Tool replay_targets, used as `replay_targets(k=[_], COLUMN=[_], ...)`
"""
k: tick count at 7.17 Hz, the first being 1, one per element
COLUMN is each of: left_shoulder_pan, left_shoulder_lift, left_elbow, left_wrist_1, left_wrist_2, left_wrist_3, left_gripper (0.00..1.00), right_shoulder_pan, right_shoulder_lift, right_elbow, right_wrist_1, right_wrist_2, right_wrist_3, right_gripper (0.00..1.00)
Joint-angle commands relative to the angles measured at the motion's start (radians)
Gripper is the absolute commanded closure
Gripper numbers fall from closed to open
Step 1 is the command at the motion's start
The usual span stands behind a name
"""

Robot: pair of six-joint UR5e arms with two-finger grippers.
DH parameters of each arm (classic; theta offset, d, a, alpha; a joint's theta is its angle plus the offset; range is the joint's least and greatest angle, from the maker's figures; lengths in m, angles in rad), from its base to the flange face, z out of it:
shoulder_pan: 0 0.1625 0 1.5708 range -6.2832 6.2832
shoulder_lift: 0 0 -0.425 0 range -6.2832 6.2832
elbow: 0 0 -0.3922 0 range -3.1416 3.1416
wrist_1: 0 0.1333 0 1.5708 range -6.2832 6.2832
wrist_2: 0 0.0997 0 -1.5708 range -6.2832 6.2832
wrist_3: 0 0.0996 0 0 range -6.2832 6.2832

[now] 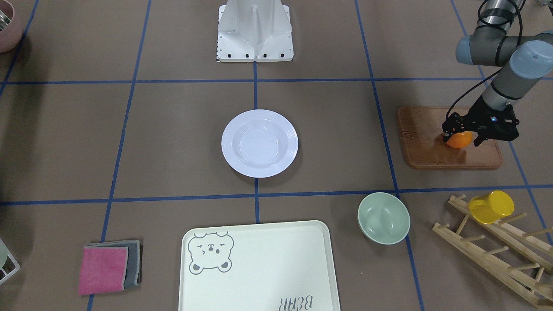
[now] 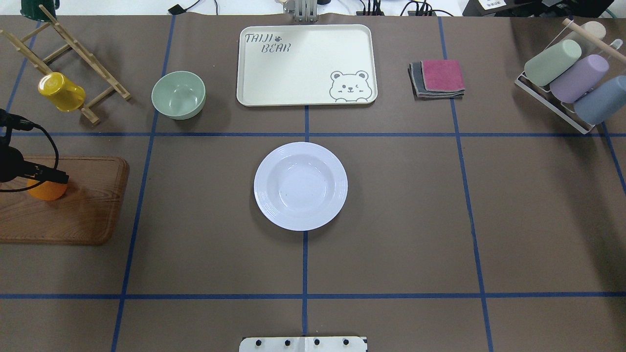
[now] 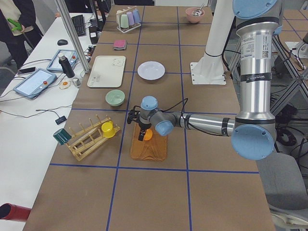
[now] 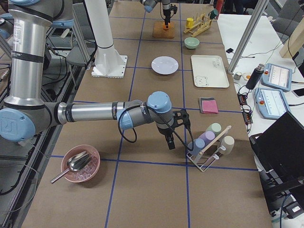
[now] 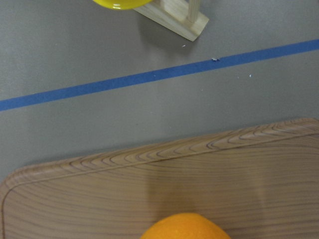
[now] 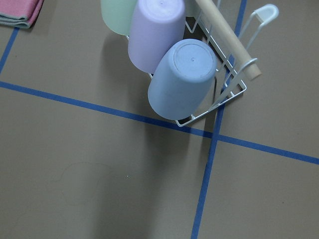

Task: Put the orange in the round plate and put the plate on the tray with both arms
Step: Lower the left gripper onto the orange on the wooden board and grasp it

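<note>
The orange (image 1: 459, 141) rests on a wooden board (image 1: 432, 151) at the table's end on my left side. My left gripper (image 1: 462, 140) is down over the orange, a black finger against each side, not yet shut on it. In the left wrist view only the top of the orange (image 5: 184, 227) shows at the bottom edge. The white round plate (image 1: 259, 166) lies empty at the table's centre. Beyond it, at the far edge, is the cream bear tray (image 2: 303, 63), bare. My right gripper (image 4: 170, 142) hovers low beside a wire rack of cups; it is open.
A pale green bowl (image 1: 383, 218) stands between board and tray. A yellow cup (image 1: 491, 206) hangs on a wooden peg rack (image 1: 497, 255). Folded pink and grey cloths (image 1: 108, 268) lie beside the tray. A pink bowl (image 4: 80, 164) holds a spoon. A person (image 3: 14, 19) stands past the side table.
</note>
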Motion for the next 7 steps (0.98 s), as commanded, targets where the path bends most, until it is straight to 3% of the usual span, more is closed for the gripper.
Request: replay_targets(k=[1, 2, 3, 4, 5, 7], left_shoulder_pan=[0.007, 0.007, 0.006, 0.001, -0.010, -0.022], left_shoulder_lift=[0.005, 0.008, 0.013, 0.016, 0.022, -0.059], left_elbow=[0.030, 0.030, 0.019, -0.019, -0.063, -0.166], left_wrist_1=[-0.060, -0.060, -0.060, -0.055, -0.043, 0.143], left_wrist_2=[-0.002, -0.006, -0.009, -0.018, -0.068, -0.073], left_wrist_3=[-0.003, -0.002, -0.002, -0.003, -0.005, -0.049], left_gripper=[0.24, 0.47, 0.83, 1.00, 1.00, 1.00], right_shoulder_pan=[0.000, 0.001, 0.000, 0.000, 0.000, 0.001], right_shoulder_lift=[0.000, 0.000, 0.001, 0.001, 0.001, -0.014], right_elbow=[0.000, 0.001, 0.001, 0.001, 0.001, 0.005], right_wrist_1=[0.001, 0.001, 0.001, 0.001, 0.001, 0.001], right_wrist_2=[-0.006, -0.006, -0.006, -0.004, -0.004, -0.007], right_wrist_3=[0.000, 0.000, 0.000, 0.000, 0.002, 0.002], right_gripper=[0.00, 0.00, 0.00, 0.00, 0.00, 0.00])
